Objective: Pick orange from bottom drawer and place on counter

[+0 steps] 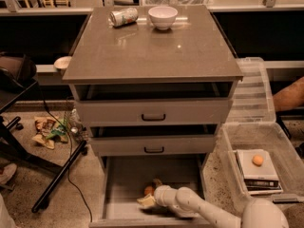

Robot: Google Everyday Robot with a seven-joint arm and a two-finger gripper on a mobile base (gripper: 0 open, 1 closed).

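Low drawer, open desk
Our jaws sit in the bottom drawer (124, 175) beside the orange (149, 190); the desk (152, 56) lies bare this side of can (124, 16) and bowl (163, 17).

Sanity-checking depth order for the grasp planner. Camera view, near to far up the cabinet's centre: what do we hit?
Gripper, low in the open bottom drawer → orange just beyond it → middle drawer handle → white bowl at the far edge of the counter.

Dim, warm overhead light leaves glare on the counter (152, 56) near its far edge. The bottom drawer (124, 175) lies shadowed, with the gripper (147, 200) near its front edge.
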